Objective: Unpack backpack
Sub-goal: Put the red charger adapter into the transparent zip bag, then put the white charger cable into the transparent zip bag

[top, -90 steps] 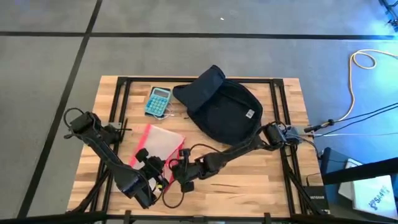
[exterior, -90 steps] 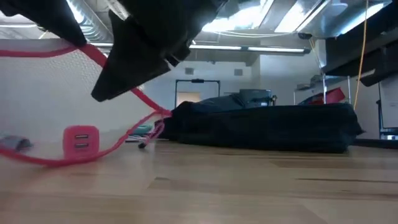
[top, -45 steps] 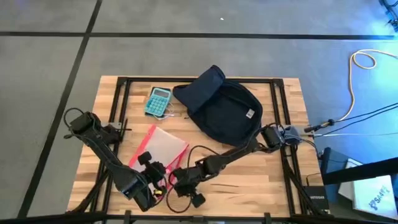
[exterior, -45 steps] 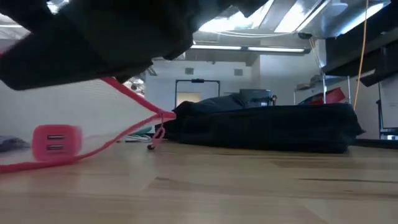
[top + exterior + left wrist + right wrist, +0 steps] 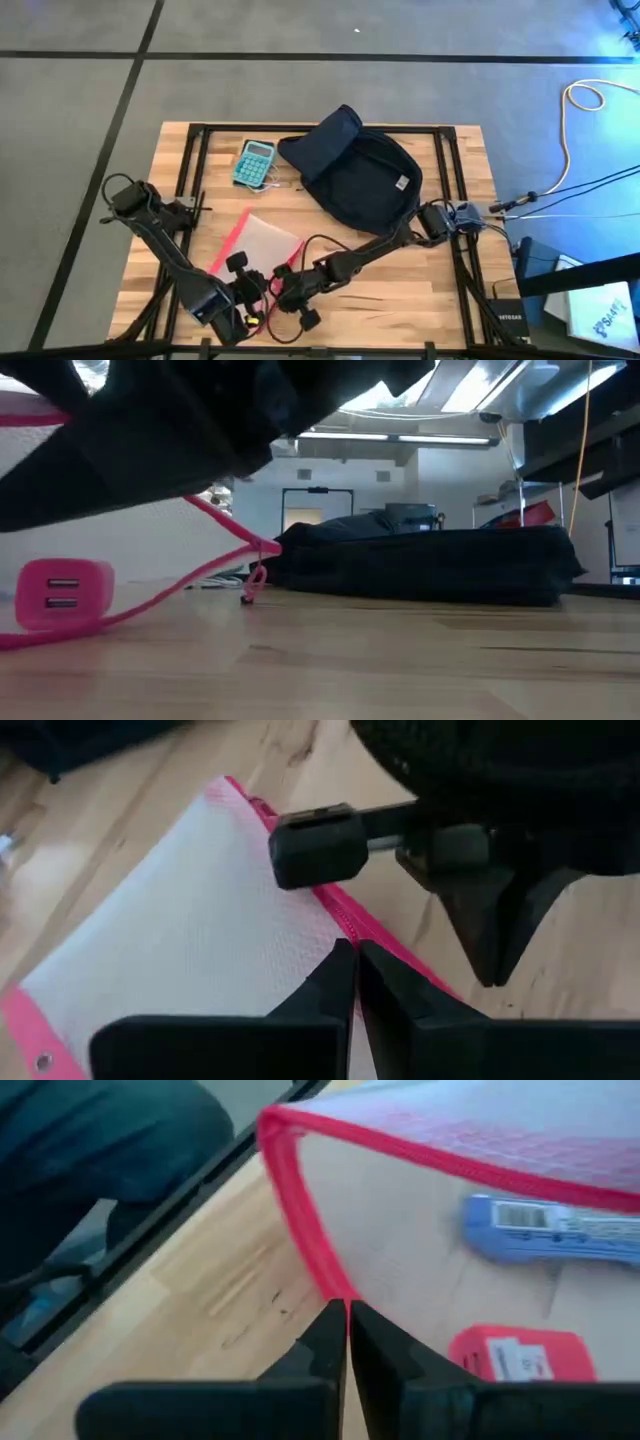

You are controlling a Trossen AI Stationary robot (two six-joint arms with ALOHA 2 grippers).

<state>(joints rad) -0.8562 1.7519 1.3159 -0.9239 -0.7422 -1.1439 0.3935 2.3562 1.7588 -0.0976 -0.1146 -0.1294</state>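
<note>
From straight above we see the backpack (image 5: 358, 170) lying in the upper middle of the frame on the pale wooden table (image 5: 440, 290), a soft dark navy rounded shape with a small white logo patch on its front and a flap folded up toward the top; to its left lies a teal calculator (image 5: 254, 162). Lower left of centre, both arms meet over a clear pouch (image 5: 262, 240) edged in red. The left tool (image 5: 247, 293) and the right tool (image 5: 290, 290) sit just beside each other at the pouch's lower corner. That high view does not show the fingers, but the wrist views do: the left tool (image 5: 355, 982) has its dark fingers pressed together on the pouch's pink-red zip edge, with the other arm's blocky black parts close behind, and the right tool (image 5: 345, 1342) is likewise pinched narrow on the red edge of the pouch. The right wrist view lets us see through the clear, finely meshed plastic to a blue item with a barcode label (image 5: 555, 1228) and a pink charger block (image 5: 520, 1355). The low view alone shows the pouch lifted off the table at one end, its red border sagging in a curve, the pink block (image 5: 62, 593) with two slots resting inside, and the backpack (image 5: 430, 565) as a low, slumped dark mound farther back, right of centre.
</note>
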